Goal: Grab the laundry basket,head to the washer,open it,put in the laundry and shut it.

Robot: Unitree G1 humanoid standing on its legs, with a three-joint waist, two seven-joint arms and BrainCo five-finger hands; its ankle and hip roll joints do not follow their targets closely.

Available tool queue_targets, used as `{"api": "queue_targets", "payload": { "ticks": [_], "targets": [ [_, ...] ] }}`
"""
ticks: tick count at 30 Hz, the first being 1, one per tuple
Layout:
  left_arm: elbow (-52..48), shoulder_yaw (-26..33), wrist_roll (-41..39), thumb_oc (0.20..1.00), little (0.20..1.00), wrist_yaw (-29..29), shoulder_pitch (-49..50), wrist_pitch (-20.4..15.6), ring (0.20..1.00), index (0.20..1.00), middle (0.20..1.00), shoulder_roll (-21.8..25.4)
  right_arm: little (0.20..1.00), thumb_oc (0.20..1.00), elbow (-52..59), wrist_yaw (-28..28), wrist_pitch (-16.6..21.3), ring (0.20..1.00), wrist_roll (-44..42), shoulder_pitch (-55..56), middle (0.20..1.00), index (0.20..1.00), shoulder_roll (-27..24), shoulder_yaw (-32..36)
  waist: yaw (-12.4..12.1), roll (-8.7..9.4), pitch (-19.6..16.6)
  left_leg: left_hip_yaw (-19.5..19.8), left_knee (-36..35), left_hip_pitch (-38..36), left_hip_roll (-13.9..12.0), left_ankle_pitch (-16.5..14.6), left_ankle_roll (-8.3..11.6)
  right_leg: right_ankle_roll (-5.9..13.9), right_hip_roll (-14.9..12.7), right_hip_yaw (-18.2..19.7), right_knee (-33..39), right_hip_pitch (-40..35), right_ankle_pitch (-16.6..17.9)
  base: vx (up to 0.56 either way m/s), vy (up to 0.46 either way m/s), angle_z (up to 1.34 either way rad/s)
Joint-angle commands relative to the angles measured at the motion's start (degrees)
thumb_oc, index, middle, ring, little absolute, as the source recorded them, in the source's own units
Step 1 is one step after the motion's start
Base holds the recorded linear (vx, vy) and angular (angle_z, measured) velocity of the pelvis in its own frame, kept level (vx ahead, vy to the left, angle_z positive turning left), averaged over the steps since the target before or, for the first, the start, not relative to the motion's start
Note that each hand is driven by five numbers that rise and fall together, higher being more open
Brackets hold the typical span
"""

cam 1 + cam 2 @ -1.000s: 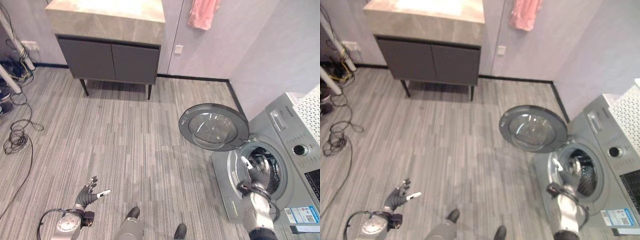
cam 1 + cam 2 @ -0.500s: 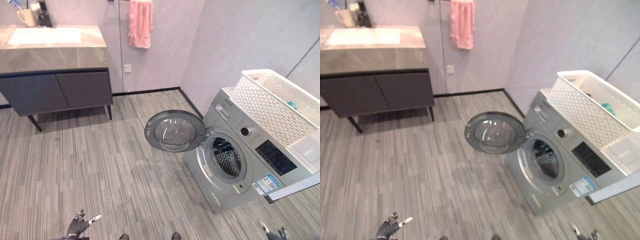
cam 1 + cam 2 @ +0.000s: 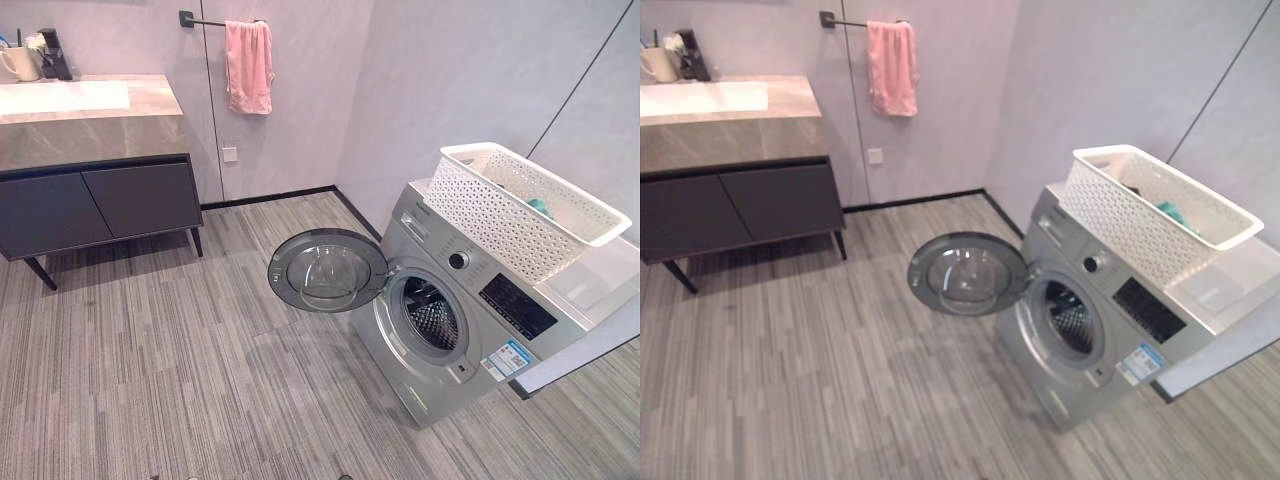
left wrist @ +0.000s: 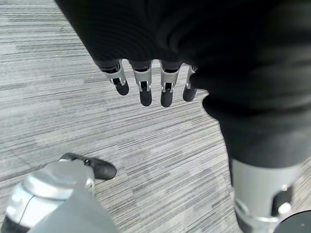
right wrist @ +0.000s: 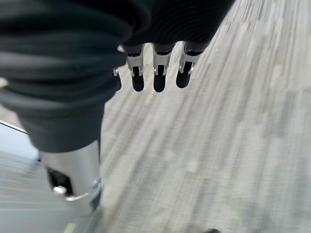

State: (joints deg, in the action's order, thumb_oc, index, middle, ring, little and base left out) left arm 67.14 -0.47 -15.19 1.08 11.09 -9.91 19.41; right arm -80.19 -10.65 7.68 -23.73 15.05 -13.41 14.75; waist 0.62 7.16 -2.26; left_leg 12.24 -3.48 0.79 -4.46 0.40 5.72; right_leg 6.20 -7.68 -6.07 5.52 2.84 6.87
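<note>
The laundry basket [image 3: 530,205] sits on top of the washer [image 3: 470,310], and its wall hides most of its load: only a scrap of teal cloth [image 3: 540,207] peeks over the rim, too little to tell what it is. The far end of the washer's top runs off the picture's edge. The drum [image 3: 432,322] looks empty. On the vanity [image 3: 90,110], the sink and the cup [image 3: 17,62] are cut off at the edge.

A white lattice-patterned laundry basket [image 3: 520,205] is sitting on the silver-grey washer [image 3: 470,320] (something teal inside); a pink towel [image 3: 248,66] is hanging above the grey-striped floor [image 3: 180,370].
</note>
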Motion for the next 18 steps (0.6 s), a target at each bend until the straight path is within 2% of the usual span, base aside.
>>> {"api": "queue_targets", "payload": {
  "ticks": [1, 5, 6, 9, 11, 18],
  "targets": [
    [-1.13, 2.08, 0.10, 1.000, 1.000, 0.37, -2.66, -2.23, 1.000, 1.000, 1.000, -0.62, 1.000, 1.000, 2.94, 0.88, 0.33, 1.000, 0.65, -2.62, 1.000, 1.000, -0.87, -0.57, -0.80, -0.92, 4.78, 0.67, -1.52, -0.17, -2.68, -3.79, -1.76, 2.58, -3.08, -1.18, -0.52, -4.08, -6.27, 0.00, -0.001, -0.05],
    [-1.85, 1.85, -0.73, 1.000, 1.000, 0.35, -2.82, -2.42, 1.000, 1.000, 1.000, -1.01, 1.000, 1.000, 2.65, 1.00, -0.03, 1.000, 0.80, -3.53, 1.000, 1.000, -1.13, -1.67, -0.77, -1.35, 4.79, 0.52, -1.52, -0.24, -2.67, -3.85, -1.79, 2.46, -3.10, -1.05, -0.52, -3.99, -6.36, 0.00, 0.004, -0.03],
    [5.20, -0.38, 2.54, 1.000, 1.000, 5.55, -6.14, 0.73, 1.000, 1.000, 1.000, -5.39, 1.000, 1.000, 10.48, 1.28, -0.72, 1.000, 0.12, -13.11, 1.000, 1.000, -1.08, -11.86, -2.13, -5.00, 7.71, -14.16, 0.42, 0.00, 1.38, -5.62, -5.08, 0.89, -3.11, -4.49, -7.22, -1.29, -9.85, -0.05, -0.052, -0.01],
    [6.24, 1.58, 0.80, 1.000, 1.000, 5.87, -5.86, 0.38, 1.000, 1.000, 1.000, -6.04, 1.000, 1.000, 10.41, 1.40, -0.46, 1.000, 0.73, -13.28, 1.000, 1.000, -0.96, -12.80, -3.17, -4.11, 5.94, -16.38, -0.21, -0.01, 0.06, -4.77, -3.82, 1.33, -2.16, -5.54, -1.13, -3.55, -8.24, -0.07, -0.134, -0.47],
    [7.20, 2.18, -0.04, 1.000, 1.000, 5.60, -5.69, 0.53, 1.000, 1.000, 1.000, -6.20, 1.000, 1.000, 10.79, 1.32, -0.48, 1.000, 0.81, -13.48, 1.000, 1.000, -1.08, -12.95, -3.23, -3.77, 5.55, -16.99, -0.63, -0.78, -1.02, -3.96, -2.98, 0.88, -1.37, -6.54, -0.58, -4.57, -8.21, -0.04, -0.130, -0.41],
    [7.03, 2.00, -0.12, 1.000, 1.000, 5.51, -5.72, 0.53, 1.000, 1.000, 1.000, -6.31, 1.000, 1.000, 10.65, 0.92, -0.13, 1.000, 0.60, -13.58, 1.000, 1.000, -1.56, -12.80, -3.15, -3.78, 6.05, -17.07, -0.44, -2.04, -2.31, -3.63, -2.04, 0.54, -0.75, -7.73, -0.52, -5.85, -8.55, 0.00, -0.042, 0.07]
  ]
}}
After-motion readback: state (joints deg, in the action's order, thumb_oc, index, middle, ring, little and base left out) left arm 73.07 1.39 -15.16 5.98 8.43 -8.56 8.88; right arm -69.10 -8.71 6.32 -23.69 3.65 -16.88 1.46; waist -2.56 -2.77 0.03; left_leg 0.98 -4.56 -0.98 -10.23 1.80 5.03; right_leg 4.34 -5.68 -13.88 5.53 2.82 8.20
